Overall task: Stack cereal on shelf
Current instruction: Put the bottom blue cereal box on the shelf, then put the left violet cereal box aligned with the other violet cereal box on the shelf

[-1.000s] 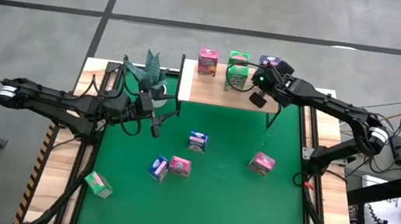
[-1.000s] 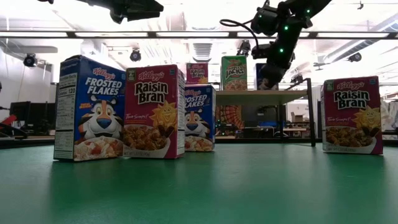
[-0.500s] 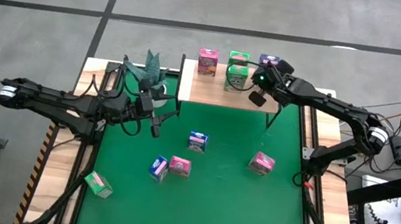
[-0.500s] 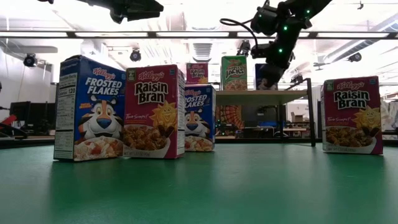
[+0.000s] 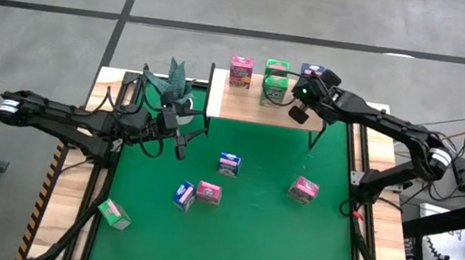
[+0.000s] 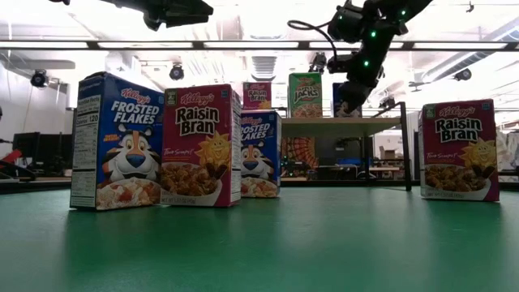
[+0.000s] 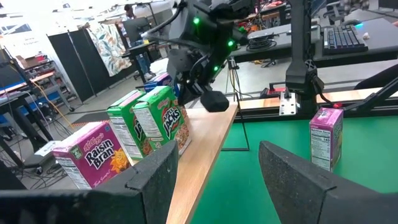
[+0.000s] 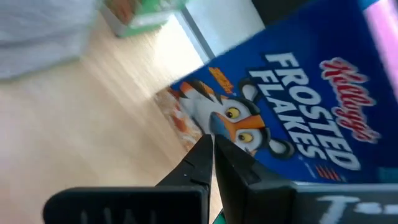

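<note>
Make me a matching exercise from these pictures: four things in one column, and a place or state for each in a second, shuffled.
1. right gripper
2. left gripper
3. Apple Jacks boxes
4. lone green box

a. lying near the mat's front left corner
b. jaws open, over the mat's left side
c. on the shelf
d. jaws shut, by the shelf's blue box

Pairs: 1-d, 2-b, 3-c, 4-a
</note>
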Available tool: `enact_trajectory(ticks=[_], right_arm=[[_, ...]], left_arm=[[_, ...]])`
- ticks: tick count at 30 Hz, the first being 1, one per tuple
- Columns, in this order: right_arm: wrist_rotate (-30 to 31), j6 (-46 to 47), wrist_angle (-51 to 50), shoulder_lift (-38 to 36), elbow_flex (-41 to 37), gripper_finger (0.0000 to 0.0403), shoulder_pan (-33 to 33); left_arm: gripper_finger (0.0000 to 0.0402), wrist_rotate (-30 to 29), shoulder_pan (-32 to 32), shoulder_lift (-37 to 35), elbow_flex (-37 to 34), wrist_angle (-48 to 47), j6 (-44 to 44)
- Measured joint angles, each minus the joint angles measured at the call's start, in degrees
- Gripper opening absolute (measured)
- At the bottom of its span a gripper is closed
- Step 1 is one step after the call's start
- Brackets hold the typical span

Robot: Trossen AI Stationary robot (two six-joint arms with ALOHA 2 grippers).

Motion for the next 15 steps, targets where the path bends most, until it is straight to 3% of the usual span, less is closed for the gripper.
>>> enact_trajectory(ticks=[5,9,15], right_arm=[[-1.0,3.5,-1.8,-4.0,0.0,0.0009,3.8],[-5.5,7.5,-1.8,-8.3,-0.4,0.0009,8.0],[-9.5,11.1,2.5,-14.2,-5.4,0.0009,15.8]], left_arm=[[0.0207,0.0,0.0,0.0,0.0,0.0,-0.2],[0.0207,0.0,0.0,0.0,0.0,0.0,-0.7],[0.0207,0.5,-0.2,0.0,0.0,0.0,-3.8]])
